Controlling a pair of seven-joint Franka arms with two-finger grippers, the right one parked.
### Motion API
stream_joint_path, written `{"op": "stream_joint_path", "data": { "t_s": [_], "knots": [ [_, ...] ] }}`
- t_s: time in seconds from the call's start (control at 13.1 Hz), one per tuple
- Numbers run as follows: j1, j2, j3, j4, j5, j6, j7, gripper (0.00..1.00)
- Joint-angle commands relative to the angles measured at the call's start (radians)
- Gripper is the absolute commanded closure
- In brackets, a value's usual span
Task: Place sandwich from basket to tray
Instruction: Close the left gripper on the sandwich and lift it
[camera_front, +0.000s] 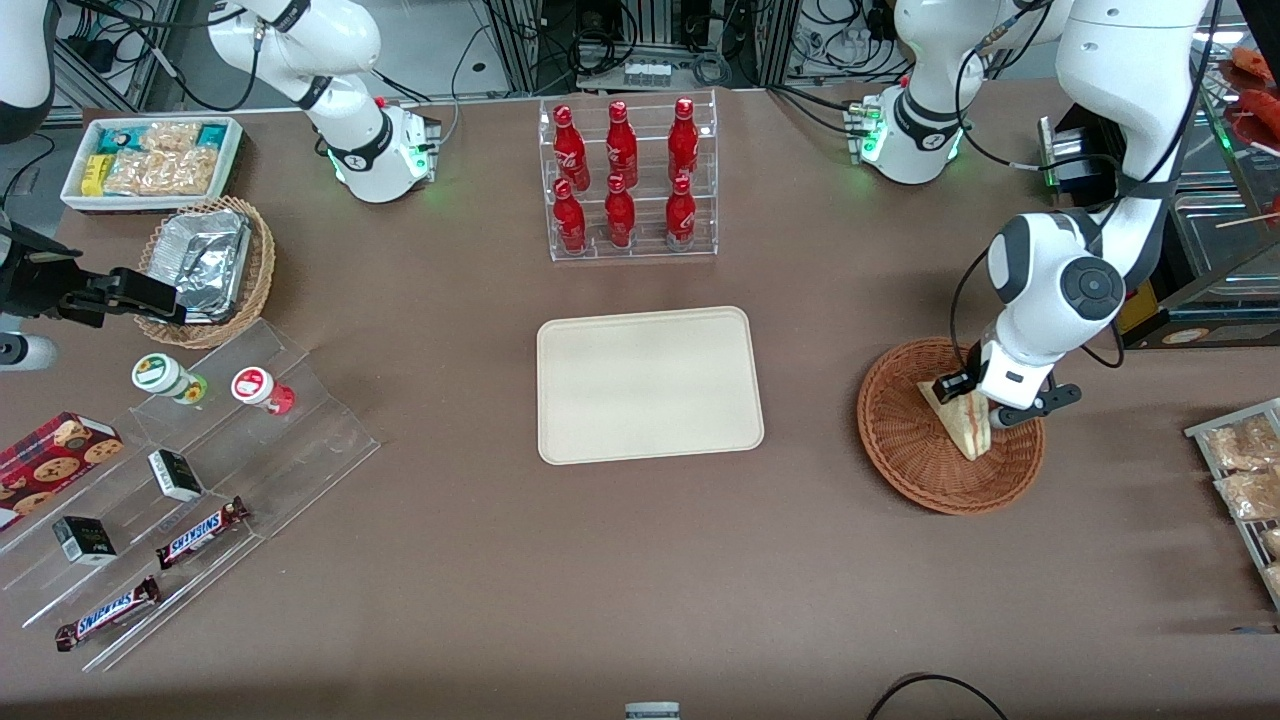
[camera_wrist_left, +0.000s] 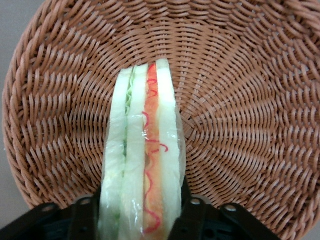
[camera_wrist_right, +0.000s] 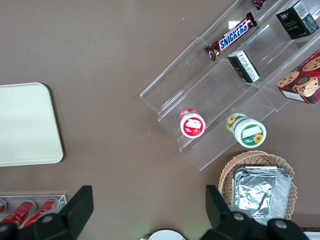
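The plastic-wrapped triangular sandwich (camera_wrist_left: 142, 160), pale bread with green and red filling, stands on edge in the round reddish-brown wicker basket (camera_front: 905, 435), clamped between the down-pointing gripper (camera_front: 985, 405) fingers (camera_wrist_left: 192, 215).

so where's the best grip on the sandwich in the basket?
Across the two flat bread faces, from above. The sandwich stands on edge in the basket, layered cut edge up, and the gripper already straddles it there with one finger along each face.

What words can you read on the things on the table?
"SNICKERS": candy bar on the clear stand.
"SNICKERS": second candy bar, nearer the camera.
Red bottles, cups, black boxes: print too small to read.
The gripper grips the sandwich in the basket; no words there.
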Motion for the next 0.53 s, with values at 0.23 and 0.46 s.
{"op": "stream_joint_path", "data": {
  "t_s": [0.23, 0.46],
  "knots": [
    [-0.006, -0.121, -0.001, 0.122, -0.002, -0.302, -0.003, 1.00],
    [-0.068, -0.143, -0.041, 0.262, -0.002, -0.495, -0.062, 1.00]
  ]
}}
